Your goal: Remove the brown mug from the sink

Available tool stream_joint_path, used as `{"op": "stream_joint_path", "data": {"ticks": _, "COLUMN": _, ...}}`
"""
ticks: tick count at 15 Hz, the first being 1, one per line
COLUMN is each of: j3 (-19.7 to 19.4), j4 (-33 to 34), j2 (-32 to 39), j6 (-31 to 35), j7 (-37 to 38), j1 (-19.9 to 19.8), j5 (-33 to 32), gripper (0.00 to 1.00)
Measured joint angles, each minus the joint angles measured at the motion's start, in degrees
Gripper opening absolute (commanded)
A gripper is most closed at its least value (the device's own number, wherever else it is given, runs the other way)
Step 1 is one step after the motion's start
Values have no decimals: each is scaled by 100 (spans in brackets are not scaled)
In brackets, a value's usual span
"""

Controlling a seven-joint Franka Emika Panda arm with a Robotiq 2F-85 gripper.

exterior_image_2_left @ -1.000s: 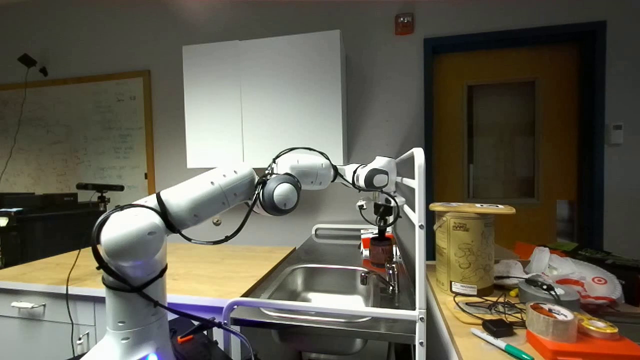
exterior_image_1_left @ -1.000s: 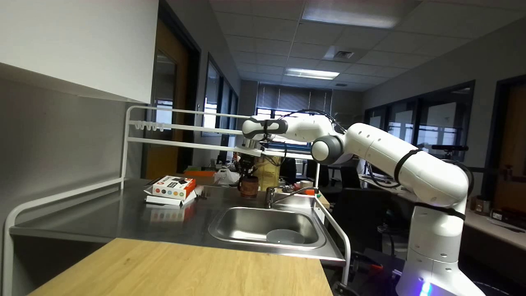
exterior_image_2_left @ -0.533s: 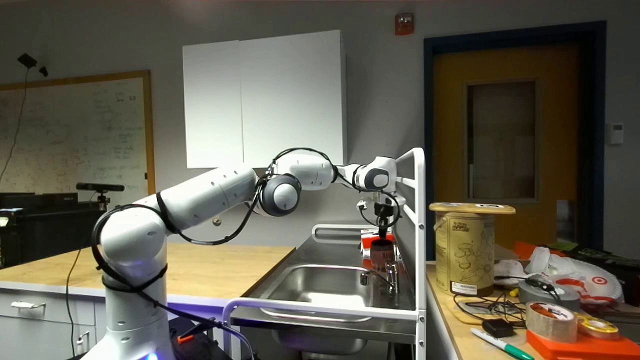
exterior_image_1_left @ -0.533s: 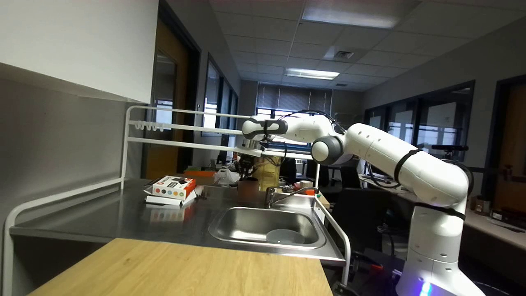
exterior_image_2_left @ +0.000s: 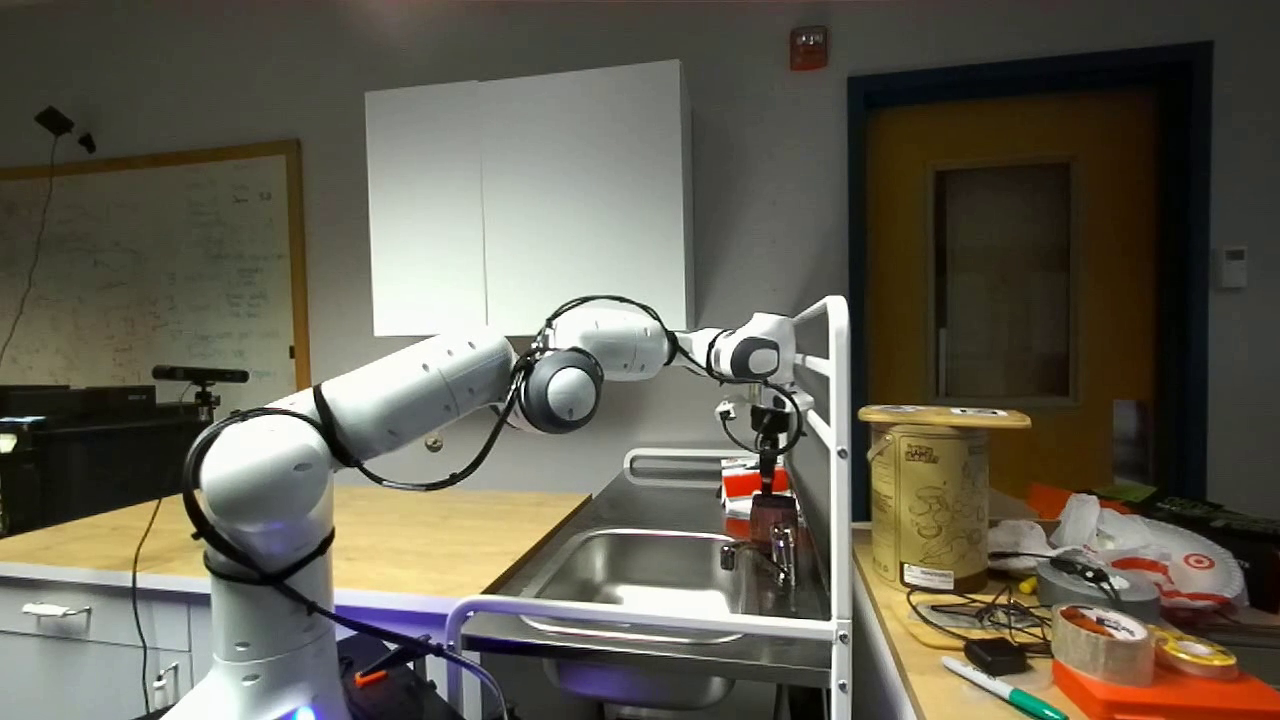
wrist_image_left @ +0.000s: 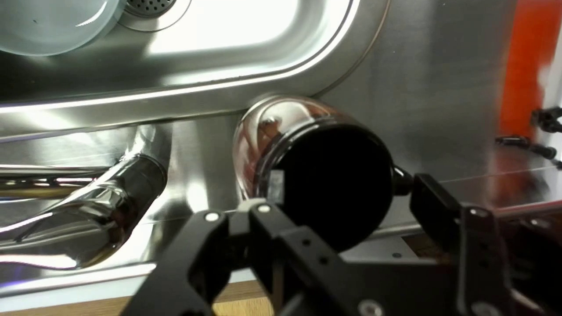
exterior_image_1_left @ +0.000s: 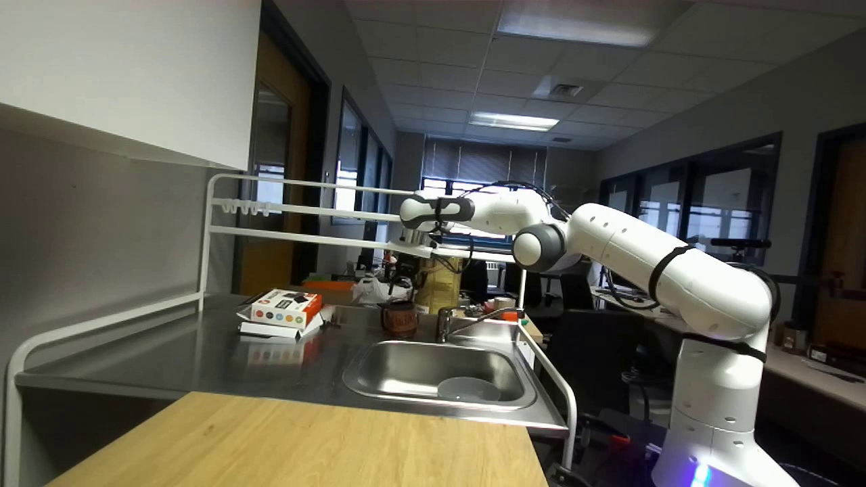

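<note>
The brown mug (exterior_image_1_left: 399, 320) stands on the steel counter beyond the sink (exterior_image_1_left: 440, 358), outside the basin. In the wrist view the mug (wrist_image_left: 250, 145) shows its dark opening, with its handle (wrist_image_left: 401, 182) to the right. My gripper (wrist_image_left: 350, 188) is open, its jaws spread over the mug: one finger (wrist_image_left: 275, 186) overlaps the rim on the left, the other lies just past the handle. Whether either finger touches the mug, I cannot tell. In an exterior view the gripper (exterior_image_2_left: 768, 480) points down from directly above the mug (exterior_image_2_left: 772, 515).
A chrome faucet (wrist_image_left: 109, 210) rises close beside the mug. A translucent round dish (wrist_image_left: 52, 26) lies in the sink. Along the counter's back runs a white rail frame (exterior_image_1_left: 325, 211) near my wrist. A white and orange box (exterior_image_1_left: 284, 310) sits farther along the counter.
The jaws have spread from shut on the mug to open. The mug has dropped slightly and turned, its handle now showing. The arm has hardly moved.
</note>
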Motion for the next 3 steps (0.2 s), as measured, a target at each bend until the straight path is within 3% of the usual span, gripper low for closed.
{"op": "stream_joint_path", "data": {"ticks": 3, "j3": 37, "j4": 193, "j2": 92, "j6": -143, "j7": -2, "j1": -46, "j5": -10, "gripper": 100}}
